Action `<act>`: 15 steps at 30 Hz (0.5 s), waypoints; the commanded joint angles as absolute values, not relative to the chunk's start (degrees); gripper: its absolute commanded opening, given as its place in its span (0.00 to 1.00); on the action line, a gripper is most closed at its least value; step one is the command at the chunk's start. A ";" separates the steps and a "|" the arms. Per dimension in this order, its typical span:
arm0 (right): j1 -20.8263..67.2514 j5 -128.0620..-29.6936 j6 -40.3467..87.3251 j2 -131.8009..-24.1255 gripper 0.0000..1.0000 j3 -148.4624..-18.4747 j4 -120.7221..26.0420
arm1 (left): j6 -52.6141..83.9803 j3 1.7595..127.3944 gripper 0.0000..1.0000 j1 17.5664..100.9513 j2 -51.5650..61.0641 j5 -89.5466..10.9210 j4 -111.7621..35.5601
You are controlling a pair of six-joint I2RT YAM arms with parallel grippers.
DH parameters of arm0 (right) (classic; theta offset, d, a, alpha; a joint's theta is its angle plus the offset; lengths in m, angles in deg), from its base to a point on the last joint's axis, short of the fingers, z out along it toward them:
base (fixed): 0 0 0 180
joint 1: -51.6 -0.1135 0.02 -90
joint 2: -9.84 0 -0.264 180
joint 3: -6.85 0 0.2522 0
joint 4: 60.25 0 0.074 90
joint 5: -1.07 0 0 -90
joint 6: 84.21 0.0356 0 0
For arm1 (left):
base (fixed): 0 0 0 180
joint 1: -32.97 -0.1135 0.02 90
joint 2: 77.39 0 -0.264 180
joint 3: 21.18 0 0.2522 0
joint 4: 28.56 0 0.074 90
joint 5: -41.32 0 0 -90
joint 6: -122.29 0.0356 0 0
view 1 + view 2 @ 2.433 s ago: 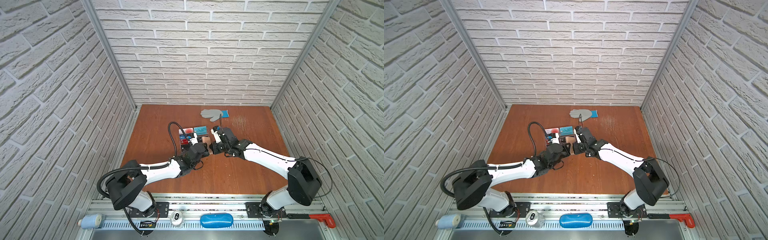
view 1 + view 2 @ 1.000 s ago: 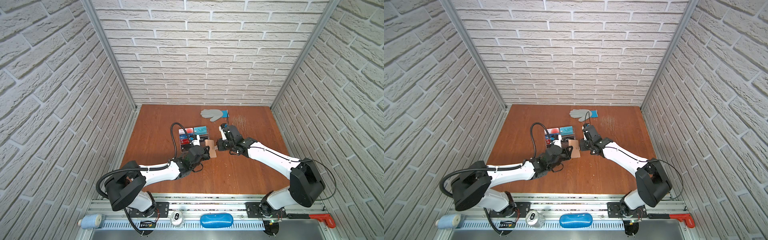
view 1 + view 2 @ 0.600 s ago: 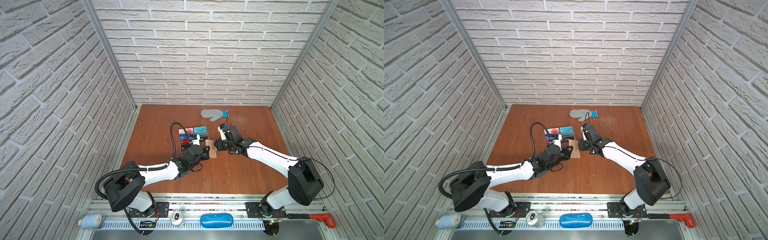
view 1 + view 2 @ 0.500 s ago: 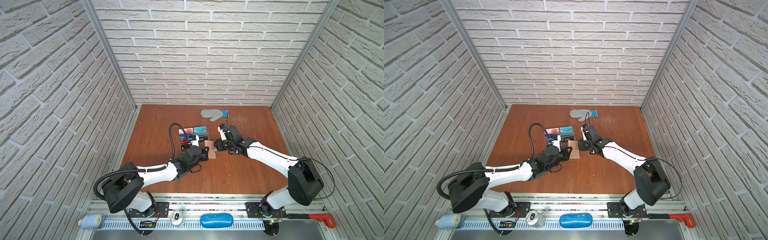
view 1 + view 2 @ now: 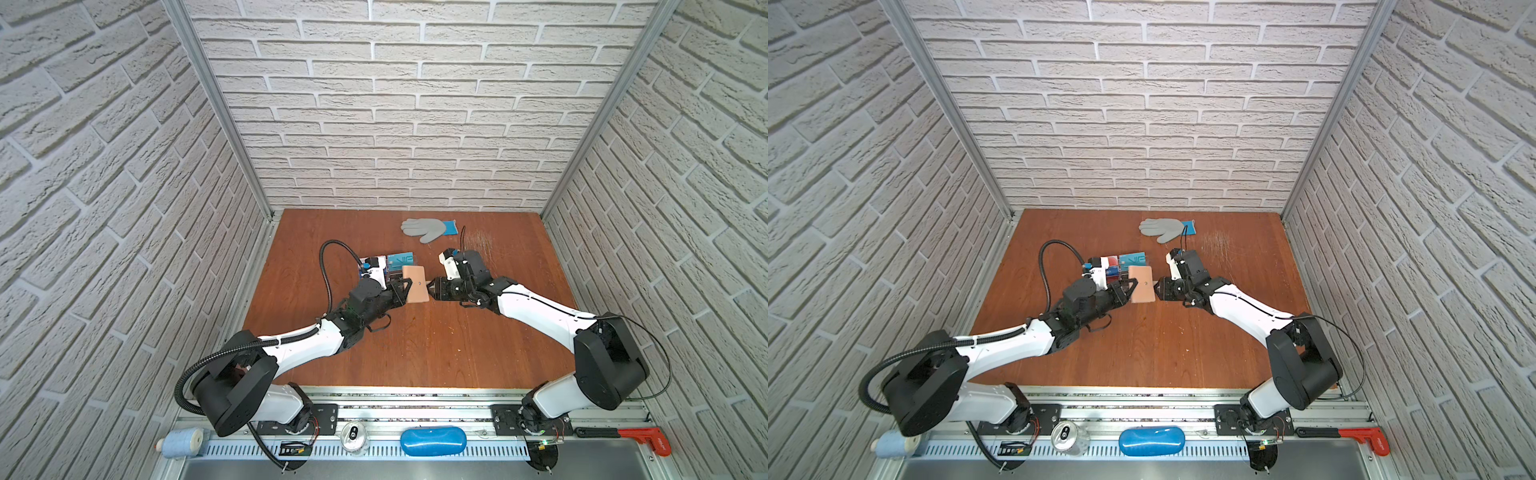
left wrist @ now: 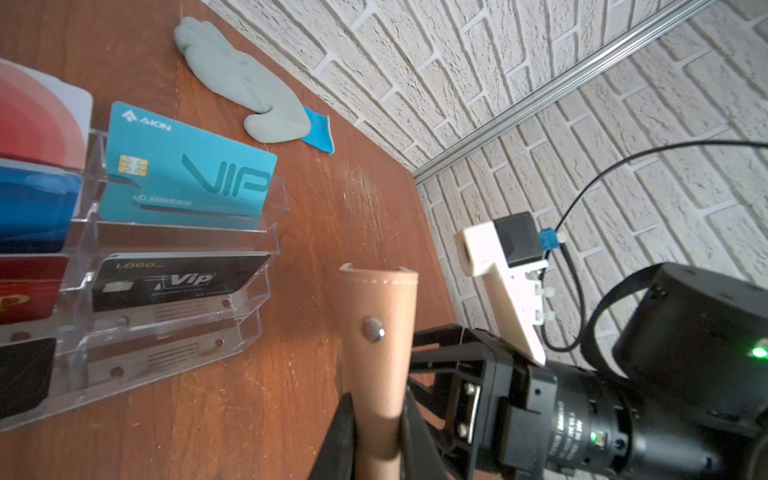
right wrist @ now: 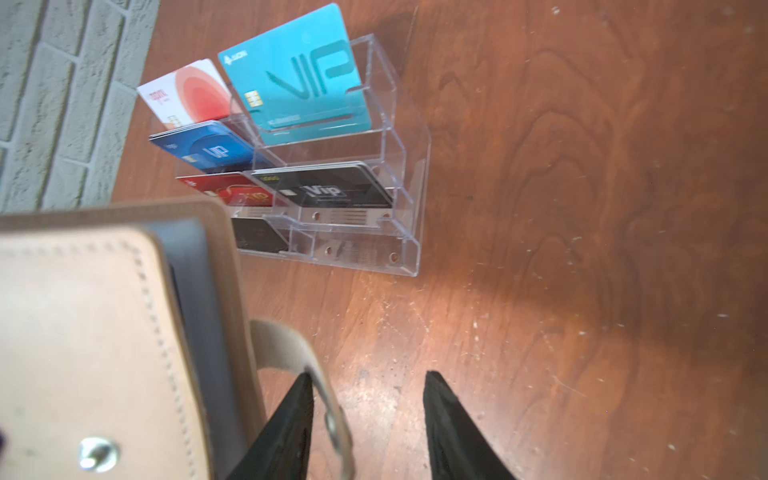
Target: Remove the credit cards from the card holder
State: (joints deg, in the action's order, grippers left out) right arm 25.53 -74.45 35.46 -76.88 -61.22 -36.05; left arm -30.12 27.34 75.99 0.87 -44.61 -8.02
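Left gripper (image 6: pixel 376 415) pinches one edge of the tan card holder (image 5: pixel 415 282) and holds it on edge near the middle of the desk (image 5: pixel 415 345). Its arm stretches forward, low over the desk. Just behind stands a clear stand (image 7: pixel 407 232) with credit cards (image 6: pixel 187 174) in its tiers. Right gripper (image 7: pixel 368 378) is spread and grips nothing. The holder's strap (image 7: pixel 291 336) lies between its fingers, close by one. Its arm reaches in low from the right.

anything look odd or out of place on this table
A grey glove with a blue cuff lies stray at the back of the wooden tabletop, which is scuffed pale beside it. The tan leather card holder's snap strap hangs undone.
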 commanded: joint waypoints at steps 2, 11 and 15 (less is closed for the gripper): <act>27.30 -67.57 38.65 -73.76 0.50 -58.91 -42.78 | -30.81 29.17 0.00 73.83 1.50 -34.35 -1.85; 28.55 -59.79 44.10 -71.75 0.59 -59.17 -48.38 | -37.44 30.78 0.00 67.56 4.22 -24.84 5.95; 28.79 -57.32 47.09 -71.94 0.62 -59.48 -51.75 | -39.46 33.65 0.00 66.48 5.71 -21.45 7.58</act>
